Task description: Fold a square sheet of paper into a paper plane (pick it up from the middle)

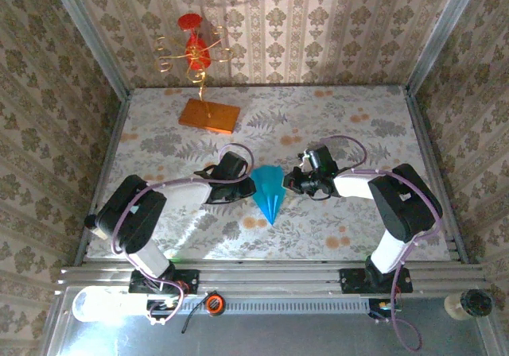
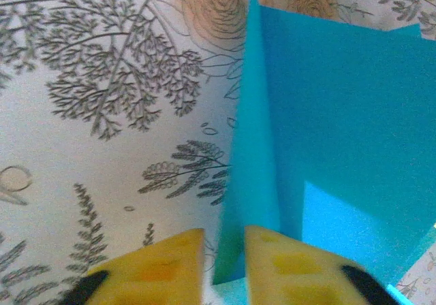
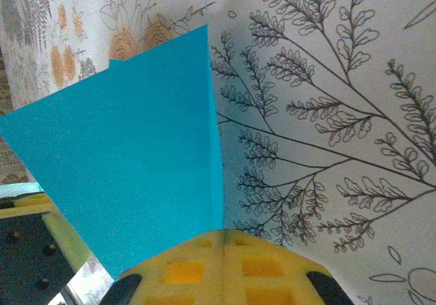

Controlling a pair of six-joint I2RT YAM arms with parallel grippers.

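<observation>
- Lying mid-surface (image 1: pixel 358 133), the plane (image 1: pixel 269 193) points its nose to 6 o'clock.
- Left tool (image 1: pixel 245 183) sits at the plane's 9 o'clock. It is released: its yellow fingers (image 2: pixel 160 271) are slightly parted, with a raised paper fold standing in the gap.
- Right tool (image 1: pixel 291 183) is at 3 o'clock, clenched. The fold runs down to the seam between its pads (image 3: pixel 177 271), but I cannot tell whether paper is nipped there.
- Both wrist views cut off the nose and the paper's far edges.
- Ornament (image 1: pixel 195 50) and slab (image 1: pixel 208 115) stand apart at 11 o'clock.
</observation>
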